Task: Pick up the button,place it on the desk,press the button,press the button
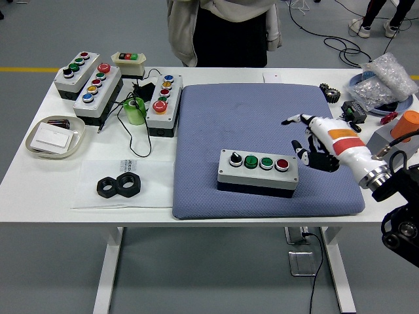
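Note:
A grey button box (256, 173) with a black knob, two green buttons and a red button lies on the blue mat (255, 124), near its front edge. My right hand (309, 140), white with an orange stripe, hovers just right of the box and a little above the mat. Its fingers are spread and hold nothing; it is apart from the box. My left hand is out of view.
Several other button boxes (98, 88) stand at the back left, with a green tape roll (135, 111), a tray (55, 137) and two black nuts (119, 186). Bags, gears and an orange cylinder (406, 124) crowd the right. A person (222, 29) stands at the far side.

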{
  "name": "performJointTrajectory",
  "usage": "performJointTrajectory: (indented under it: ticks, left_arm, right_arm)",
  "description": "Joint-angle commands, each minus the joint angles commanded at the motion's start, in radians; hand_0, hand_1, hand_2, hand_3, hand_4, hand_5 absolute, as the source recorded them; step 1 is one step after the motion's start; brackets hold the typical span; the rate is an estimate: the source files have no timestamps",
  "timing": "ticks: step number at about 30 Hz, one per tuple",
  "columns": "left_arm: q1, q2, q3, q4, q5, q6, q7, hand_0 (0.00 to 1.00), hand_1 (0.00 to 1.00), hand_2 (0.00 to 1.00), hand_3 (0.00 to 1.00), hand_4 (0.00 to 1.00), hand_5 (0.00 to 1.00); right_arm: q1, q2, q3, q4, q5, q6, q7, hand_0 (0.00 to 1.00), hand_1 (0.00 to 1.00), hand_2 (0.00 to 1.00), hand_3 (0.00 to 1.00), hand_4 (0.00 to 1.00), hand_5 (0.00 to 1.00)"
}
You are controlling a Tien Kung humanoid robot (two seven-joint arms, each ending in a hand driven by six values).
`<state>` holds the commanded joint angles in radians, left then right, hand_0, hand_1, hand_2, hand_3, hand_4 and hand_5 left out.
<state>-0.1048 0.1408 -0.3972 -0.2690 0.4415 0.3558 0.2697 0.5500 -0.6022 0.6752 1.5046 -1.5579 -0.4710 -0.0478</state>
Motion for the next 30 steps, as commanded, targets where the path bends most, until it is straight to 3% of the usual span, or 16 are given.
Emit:
performJointTrajectory:
  ticks: [3,4,10,11,16,17,30]
  left_arm:
    - [-0.001,0.0,0.001,0.0,-0.002,0.0,0.0,0.738,0.774,0.848,0.762,0.526,0.998]
    - [-0.001,0.0,0.001,0.0,-0.002,0.0,0.0,0.738,0.774,0.848,0.762,0.526,0.998]
    - [-0.003,-0.001,0.005,0.0,-0.008,0.001,-0.003,0.738,0.774,0.848,0.762,0.526,0.998]
    - [-0.003,-0.001,0.005,0.0,-0.009,0.001,-0.003,0.738,0.774,0.848,0.762,0.526,0.998]
    - [-0.005,-0.001,0.008,0.001,-0.013,0.001,-0.006,0.738,0.774,0.848,0.762,0.526,0.998]
    - [-0.006,-0.002,0.008,0.001,-0.014,0.001,-0.007,0.738,0.774,0.85,0.762,0.526,0.998]
    - [-0.011,-0.004,0.003,0.005,-0.011,-0.002,-0.009,0.738,0.775,0.85,0.762,0.525,0.998]
  right_arm:
    - [-0.014,0.005,0.091,-0.034,0.124,0.0,0.08,0.707,0.563,0.611,0.916,0.621,0.002]
    - [-0.017,0.007,0.119,-0.052,0.169,0.008,0.107,0.911,0.799,0.843,0.923,0.633,0.002]
    - [-0.032,0.015,0.23,-0.159,0.422,0.014,0.186,0.911,0.799,0.843,0.923,0.633,0.002]
    - [-0.035,0.016,0.241,-0.176,0.461,0.013,0.191,0.911,0.818,0.884,0.9,0.629,0.129]
    - [-0.047,0.021,0.285,-0.252,0.665,0.017,0.207,0.911,0.818,0.884,0.9,0.629,0.129]
    - [-0.054,0.021,0.298,-0.264,0.71,0.015,0.208,0.9,0.814,0.863,0.862,0.624,0.205]
    - [-0.075,0.016,0.328,-0.257,1.253,0.017,0.2,0.9,0.808,0.853,0.85,0.622,0.202]
